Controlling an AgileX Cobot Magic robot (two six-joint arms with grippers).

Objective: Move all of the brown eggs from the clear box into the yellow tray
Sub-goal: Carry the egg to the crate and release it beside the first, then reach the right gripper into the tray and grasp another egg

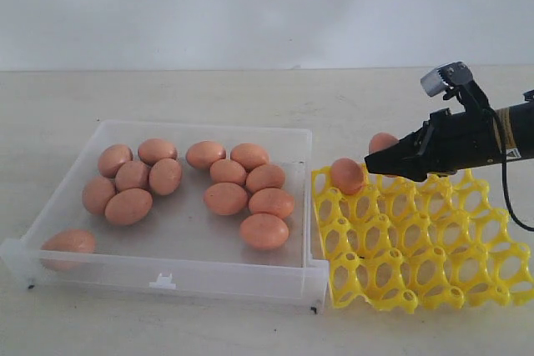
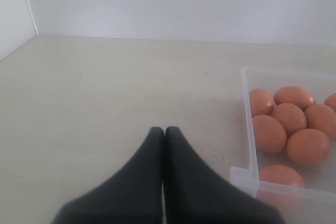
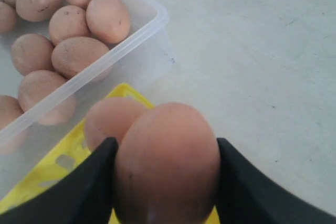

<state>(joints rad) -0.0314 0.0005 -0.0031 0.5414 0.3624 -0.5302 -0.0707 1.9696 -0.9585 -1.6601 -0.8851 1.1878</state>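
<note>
Brown eggs (image 1: 225,198): fourteen lie in the clear box (image 1: 167,277), in two clusters. Seven are on the left half, one of them alone in the near left corner. Seven are on the right half. Within each cluster the eggs sit close together, and several are touching.

Seated egg (image 1: 346,175): one egg rests in a cup at the far corner of the yellow tray (image 1: 408,299), on the side next to the box.

Held egg (image 3: 167,161): one egg is clamped between the two black fingers of the right claw (image 3: 165,142). The jaws stand wide apart, one pressed against each flank of the egg. This egg hangs over the far edge of the tray, just beside the seated egg. Whether it touches the tray cannot be told.

Tray position: the tray lies flat on the table (image 1: 209,93), its edge against the right wall of the box.

Left claw (image 2: 164,132): the fingers are pressed fully together and grip nothing. It is over bare table just outside a corner of the box.
</note>
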